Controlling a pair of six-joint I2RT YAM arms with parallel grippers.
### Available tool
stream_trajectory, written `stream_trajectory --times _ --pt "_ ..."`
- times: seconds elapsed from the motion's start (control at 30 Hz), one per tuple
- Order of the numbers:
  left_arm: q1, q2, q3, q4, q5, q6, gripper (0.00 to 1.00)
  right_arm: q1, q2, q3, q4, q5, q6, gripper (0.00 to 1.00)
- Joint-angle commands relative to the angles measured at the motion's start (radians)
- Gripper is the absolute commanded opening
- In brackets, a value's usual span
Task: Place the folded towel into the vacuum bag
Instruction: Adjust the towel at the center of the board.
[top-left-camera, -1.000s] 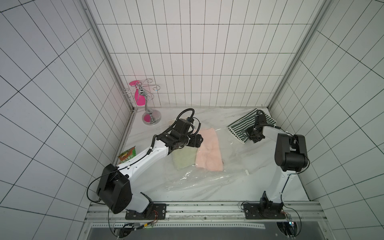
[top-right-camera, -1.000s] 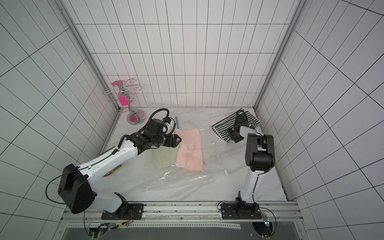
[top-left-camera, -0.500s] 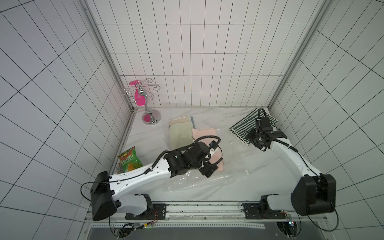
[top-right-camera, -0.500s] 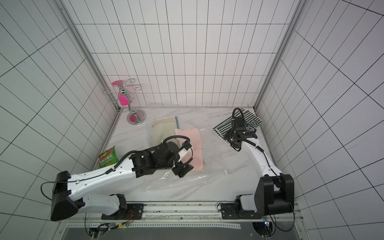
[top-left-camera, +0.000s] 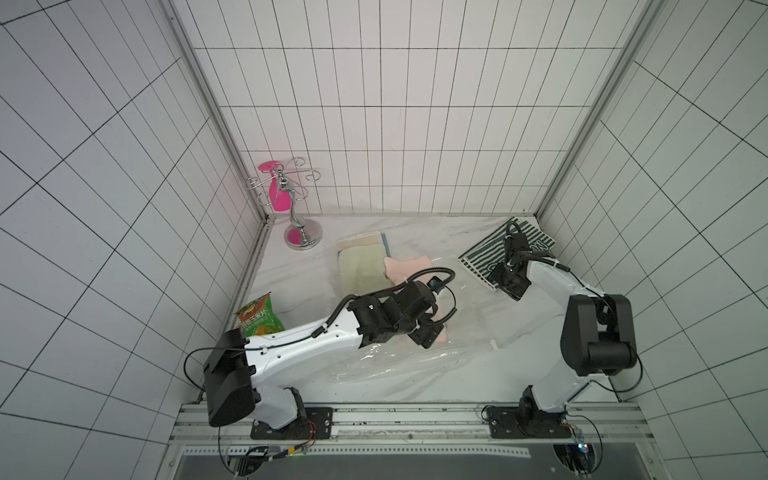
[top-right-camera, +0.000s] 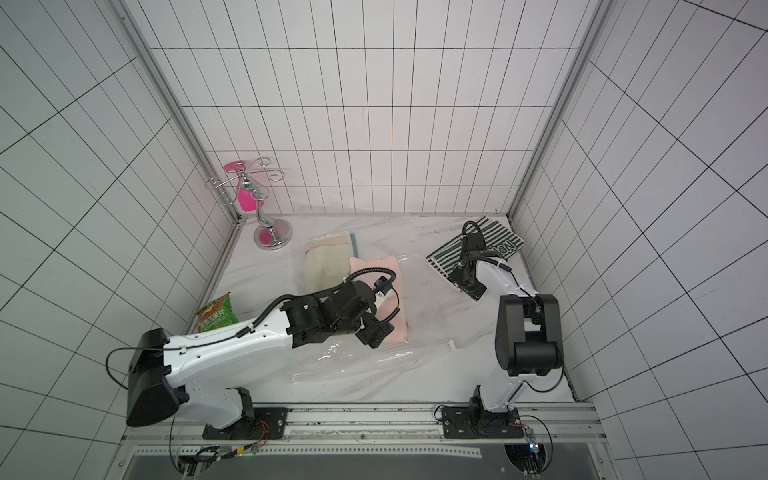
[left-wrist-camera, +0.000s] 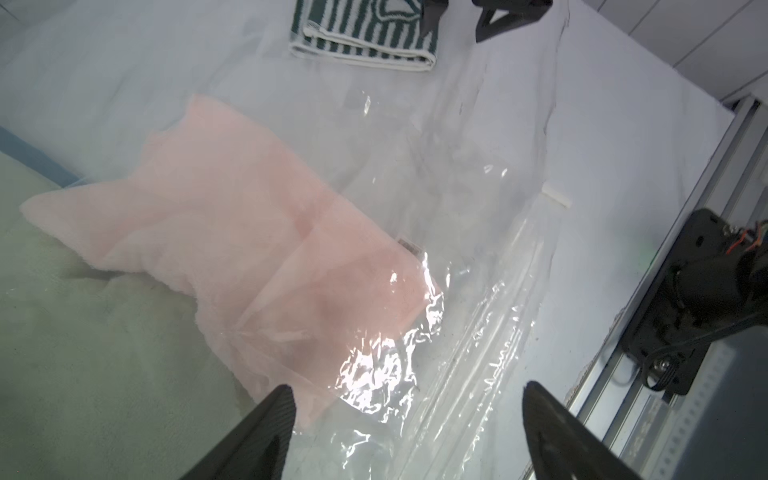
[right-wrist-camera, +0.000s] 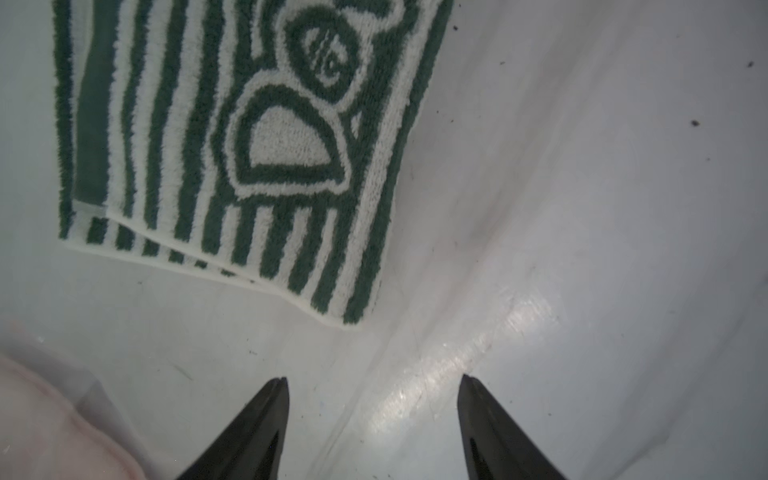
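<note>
The left gripper (left-wrist-camera: 409, 395) stands wide open with nothing between its fingers, poised over crinkled clear plastic at the near end of the pink towel (left-wrist-camera: 249, 216); the tips do not touch the film. The right gripper (right-wrist-camera: 374, 380) is also open and empty, its fingers apart above bare glossy surface just short of a corner of the striped towel (right-wrist-camera: 208, 145). The vacuum bag (top-left-camera: 415, 361) lies flat across the middle of the tabletop (top-left-camera: 299, 282), its white slider clip (top-left-camera: 493, 344) at the near right edge. Inside it is one towel for certain, the pink one, seen through the film in the left wrist view. A pale green towel (top-left-camera: 359, 268) lies beside and touching the pink one, toward the back left; whether the plastic covers it too is unclear. The striped towel, folded, in green and white, lies near the back right corner, outside the crinkled part of the bag. That makes three towels, one bag and two arms. One green and orange snack packet (top-left-camera: 258, 320) lies at the left wall, and one chrome stand (top-left-camera: 303, 237) holding something pink is in the back left corner. In both top views the left arm hides the middle of the pink towel and the right arm crosses the striped one. The bag's far outline is hard to trace against the pale marble.
</note>
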Motion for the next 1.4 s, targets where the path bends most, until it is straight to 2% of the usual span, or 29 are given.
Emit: stream_trajectory --times 0.0,0.07,0.17,0.27,0.3,0.4,0.47,0.6,0.77,0.9,0.93,1.0,1.03,1.1,1.17,1.23,1.3,1.37 --pt "0.124 -0.029 0.009 0.034 0.114 -0.082 0.85 -0.027 0.1 0.113 -0.013 0.059 -0.006 0.68" --pt "0.192 -0.043 -0.003 0.057 0.155 -0.099 0.85 -0.027 0.173 0.163 -0.033 0.038 0.002 0.68" --pt "0.247 -0.064 -0.028 0.1 0.165 -0.111 0.85 -0.028 0.253 0.198 -0.036 0.009 0.027 0.66" --pt "0.269 -0.086 -0.039 0.121 0.168 -0.116 0.85 -0.028 0.301 0.206 -0.027 -0.03 0.049 0.57" --pt "0.276 -0.089 -0.041 0.124 0.171 -0.121 0.85 -0.029 0.311 0.206 -0.018 -0.047 0.049 0.51" --pt "0.295 -0.099 -0.047 0.132 0.182 -0.138 0.85 -0.037 0.329 0.21 0.004 -0.105 0.028 0.17" --pt "0.307 -0.098 -0.048 0.131 0.182 -0.149 0.85 -0.042 0.299 0.209 0.004 -0.125 0.003 0.02" --pt "0.325 -0.095 -0.03 0.131 0.174 -0.16 0.84 -0.044 0.14 0.159 -0.039 -0.062 -0.075 0.0" --pt "0.329 -0.073 0.007 0.158 0.192 -0.174 0.84 -0.088 -0.078 -0.023 -0.158 -0.033 -0.153 0.0" --pt "0.329 -0.039 0.03 0.191 0.227 -0.19 0.84 -0.1 -0.218 -0.173 -0.241 -0.011 -0.155 0.0" --pt "0.328 -0.028 0.038 0.194 0.235 -0.192 0.84 -0.11 -0.254 -0.209 -0.251 0.001 -0.144 0.08" --pt "0.328 -0.013 0.053 0.193 0.254 -0.188 0.84 -0.15 -0.303 -0.248 -0.268 0.001 -0.135 0.33" --pt "0.328 -0.009 0.059 0.192 0.261 -0.183 0.84 -0.176 -0.318 -0.242 -0.283 -0.001 -0.146 0.41" --pt "0.33 -0.009 0.061 0.191 0.265 -0.168 0.84 -0.202 -0.332 -0.185 -0.325 0.042 -0.167 0.52" --pt "0.332 -0.013 0.054 0.19 0.265 -0.154 0.84 -0.209 -0.322 -0.1 -0.331 0.087 -0.183 0.81" --pt "0.335 -0.01 0.047 0.191 0.27 -0.142 0.84 -0.222 -0.262 -0.02 -0.3 0.094 -0.2 0.99" --pt "0.339 -0.003 0.044 0.19 0.281 -0.135 0.84 -0.273 -0.149 0.06 -0.266 0.049 -0.196 1.0" --pt "0.345 -0.002 0.039 0.191 0.29 -0.127 0.84 -0.336 -0.04 0.114 -0.192 -0.052 -0.162 0.97"
